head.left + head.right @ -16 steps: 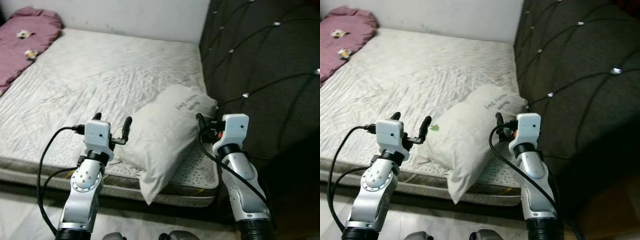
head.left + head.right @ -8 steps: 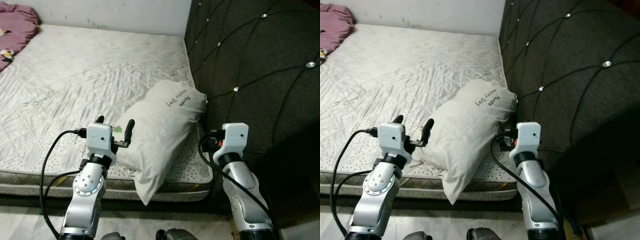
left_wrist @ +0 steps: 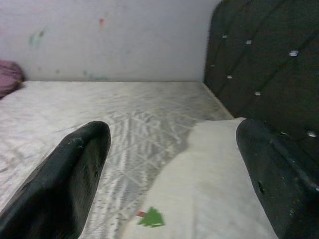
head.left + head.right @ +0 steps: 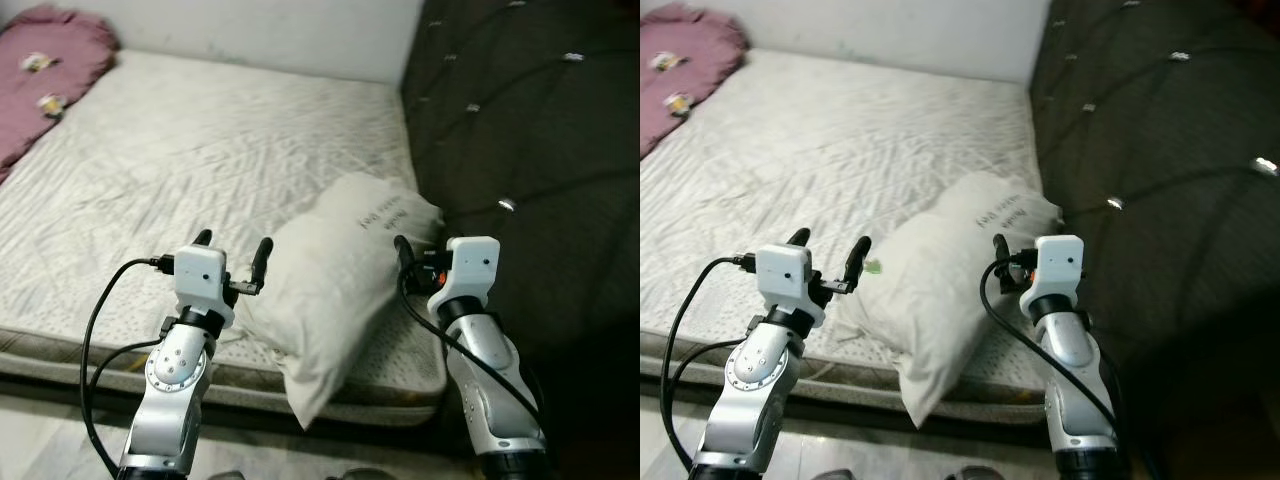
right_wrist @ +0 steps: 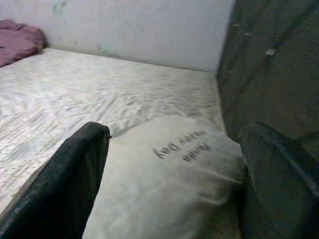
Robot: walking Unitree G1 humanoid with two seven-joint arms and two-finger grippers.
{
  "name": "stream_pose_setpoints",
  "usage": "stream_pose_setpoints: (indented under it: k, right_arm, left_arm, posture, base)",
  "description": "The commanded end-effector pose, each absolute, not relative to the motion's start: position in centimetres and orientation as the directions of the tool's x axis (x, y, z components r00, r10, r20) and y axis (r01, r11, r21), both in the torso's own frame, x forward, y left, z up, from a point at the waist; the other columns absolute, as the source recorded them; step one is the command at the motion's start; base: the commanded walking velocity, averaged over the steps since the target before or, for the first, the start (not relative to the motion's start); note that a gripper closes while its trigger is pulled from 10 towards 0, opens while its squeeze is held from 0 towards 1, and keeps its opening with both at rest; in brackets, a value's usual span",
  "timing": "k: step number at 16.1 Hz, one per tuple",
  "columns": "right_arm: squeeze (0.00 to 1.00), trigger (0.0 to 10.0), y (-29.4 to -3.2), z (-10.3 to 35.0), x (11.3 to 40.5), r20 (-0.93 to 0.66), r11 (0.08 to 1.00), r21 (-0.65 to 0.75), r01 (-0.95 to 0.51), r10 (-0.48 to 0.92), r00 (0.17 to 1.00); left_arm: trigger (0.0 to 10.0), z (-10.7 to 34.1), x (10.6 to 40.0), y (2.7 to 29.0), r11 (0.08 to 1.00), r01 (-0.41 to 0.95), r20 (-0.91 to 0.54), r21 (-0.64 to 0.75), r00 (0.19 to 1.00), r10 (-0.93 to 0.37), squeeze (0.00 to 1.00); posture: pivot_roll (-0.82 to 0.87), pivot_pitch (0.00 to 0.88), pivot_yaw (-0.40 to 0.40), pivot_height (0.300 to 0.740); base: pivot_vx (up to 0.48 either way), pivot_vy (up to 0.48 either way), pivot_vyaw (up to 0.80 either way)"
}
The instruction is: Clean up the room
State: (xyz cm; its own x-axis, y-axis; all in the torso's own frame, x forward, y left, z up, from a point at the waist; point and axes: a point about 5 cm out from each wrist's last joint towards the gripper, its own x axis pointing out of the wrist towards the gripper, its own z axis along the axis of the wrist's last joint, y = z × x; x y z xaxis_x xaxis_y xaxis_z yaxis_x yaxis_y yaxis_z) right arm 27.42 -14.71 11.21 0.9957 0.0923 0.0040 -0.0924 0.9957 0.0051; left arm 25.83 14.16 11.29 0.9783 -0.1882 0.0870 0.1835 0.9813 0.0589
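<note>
One white pillow [image 4: 345,275], one mattress [image 4: 170,150], one pink blanket [image 4: 45,75], one dark headboard [image 4: 530,130]

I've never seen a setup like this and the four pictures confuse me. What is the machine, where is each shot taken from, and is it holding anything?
This is a walking humanoid robot with two silver arms, each ending in a gripper of two long black fingers. The two wide pictures come from a stereo camera on its head, looking down at a bed with a pale quilted mattress. A soft white pillow with dark lettering lies at the mattress corner next to the dark tufted headboard, its lower end hanging over the edge. A crumpled pink blanket sits at the far corner.

The other two pictures come from cameras on the wrists, looking along each gripper's fingers at the pillow.

The left gripper and right gripper are both open, one on either side of the pillow. Nothing is held.
</note>
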Motion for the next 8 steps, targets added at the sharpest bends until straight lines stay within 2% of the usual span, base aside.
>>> stream_pose_setpoints:
  k: [1,2,4,8]
  right_arm:
    - [0.00,10.0,-14.94,11.50,27.57,0.009,0.996,0.009,-0.084,0.084,0.996]
    - [0.00,10.0,-14.93,11.50,27.58,0.010,0.997,0.009,-0.082,0.082,0.997]
    - [0.00,10.0,-15.02,11.50,27.57,0.012,0.997,0.009,-0.079,0.079,0.997]
    - [0.00,10.0,-15.03,11.44,27.51,0.008,0.997,0.009,-0.077,0.077,0.997]
  left_arm:
    - [10.0,11.78,25.87,14.06,0.979,0.197,0.103,0.057,0.974,-0.202,0.00]
    - [10.0,11.74,25.90,14.12,0.979,0.195,0.099,0.057,0.975,-0.200,0.00]
    - [10.0,11.66,25.98,14.13,0.979,0.194,0.090,0.062,0.976,-0.199,0.00]
    - [10.0,11.34,26.07,14.20,0.983,0.170,0.064,0.074,0.983,-0.175,0.00]
  posture:
    - [-0.03,0.051,-0.062,0.740]
    - [-0.03,0.052,-0.061,0.740]
    - [-0.03,0.052,-0.060,0.740]
    - [-0.03,0.052,-0.059,0.740]
  base:
    - [0.319,0.000,-0.68]
    - [0.277,0.000,-0.80]
    - [0.000,0.000,-0.45]
    - [0.000,0.000,0.00]
